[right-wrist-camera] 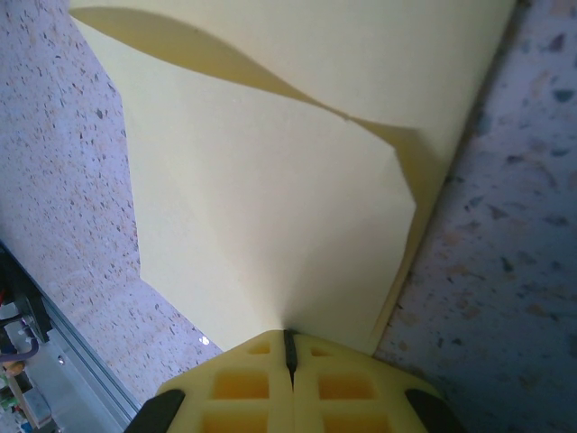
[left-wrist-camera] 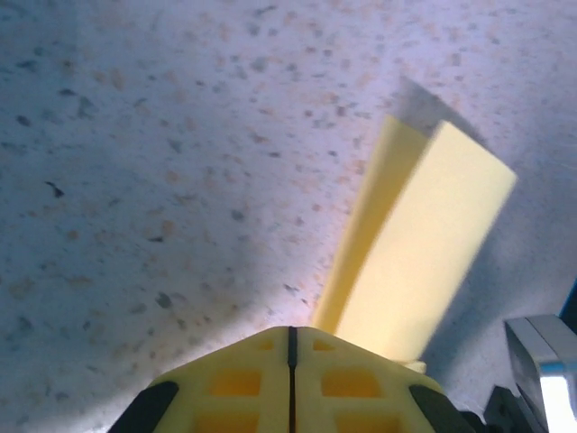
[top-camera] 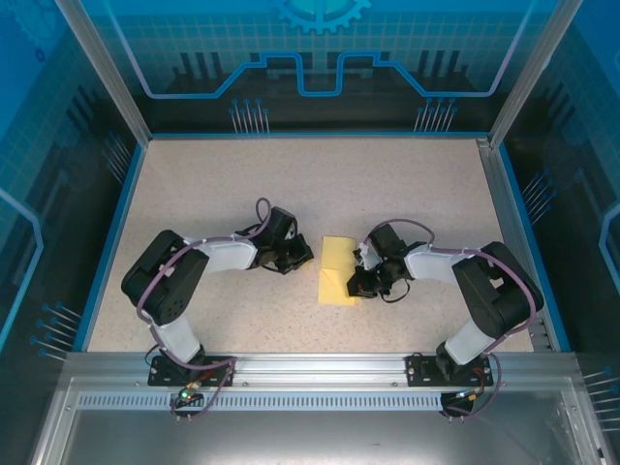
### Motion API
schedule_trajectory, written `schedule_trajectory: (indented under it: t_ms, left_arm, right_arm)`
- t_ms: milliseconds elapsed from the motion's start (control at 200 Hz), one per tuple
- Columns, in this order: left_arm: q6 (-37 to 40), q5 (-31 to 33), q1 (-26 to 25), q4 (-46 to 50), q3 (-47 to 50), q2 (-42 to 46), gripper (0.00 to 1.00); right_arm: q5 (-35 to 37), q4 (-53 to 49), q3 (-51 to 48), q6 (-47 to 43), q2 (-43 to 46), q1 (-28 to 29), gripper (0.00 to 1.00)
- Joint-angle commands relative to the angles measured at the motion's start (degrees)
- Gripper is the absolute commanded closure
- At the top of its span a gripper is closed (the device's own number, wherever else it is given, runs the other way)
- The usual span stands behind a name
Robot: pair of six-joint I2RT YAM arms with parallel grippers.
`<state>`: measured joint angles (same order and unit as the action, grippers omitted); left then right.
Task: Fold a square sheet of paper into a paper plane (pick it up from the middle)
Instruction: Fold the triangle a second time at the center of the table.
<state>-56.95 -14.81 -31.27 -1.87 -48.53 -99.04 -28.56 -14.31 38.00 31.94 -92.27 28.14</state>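
Note:
The pale-yellow square sheet of paper (top-camera: 337,275) lies mid-table between the two grippers, partly folded, with one flap raised. In the right wrist view the sheet of paper (right-wrist-camera: 270,180) fans out from my right gripper (right-wrist-camera: 288,336), which is shut on its edge. A crease runs across the sheet's upper part. My right gripper (top-camera: 360,278) is at the sheet's right side. My left gripper (top-camera: 302,257) sits just left of the sheet. In the left wrist view my left gripper (left-wrist-camera: 290,330) is shut with nothing between its fingers. There the folded paper (left-wrist-camera: 424,244) stands ahead and to the right.
The speckled beige table (top-camera: 242,174) is bounded by a blue rim (top-camera: 114,232) and clear enclosure walls. A metal rail (top-camera: 310,366) carrying the arm bases runs along the near edge. Part of the right arm (left-wrist-camera: 541,361) shows at the lower right of the left wrist view.

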Motion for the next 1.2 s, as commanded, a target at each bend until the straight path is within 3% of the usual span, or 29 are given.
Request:
schedule_trajectory:
  t_ms: [0, 255, 390, 910, 1195]
  left_arm:
    - [2.3, -1.09, -1.03, 1.52, -0.61, 3.58, 0.91]
    - [3.12, -6.64, -6.79, -0.82, -3.77, 1.22, 0.93]
    - [1.46, -7.37, -7.26, -4.24, -2.13, -1.53, 0.94]
    - [2.75, -1.28, -7.24, 2.73, -2.63, -7.63, 0.96]
    - [2.85, -1.47, -7.27, 3.19, -2.88, -7.85, 0.96]
  right_arm:
    - [7.29, -4.65, -2.56, -0.55, -2.55, 0.86, 1.0]
    - [6.94, -4.42, -2.71, -0.74, -2.22, 0.8, 1.0]
    - [6.97, -4.37, -2.64, -0.7, -2.21, 0.81, 1.0]
    - [0.84, -4.44, 2.42, 0.65, 4.61, 1.92, 0.96]
    - [0.32, -4.31, 10.69, 1.45, -3.27, 4.54, 0.95]
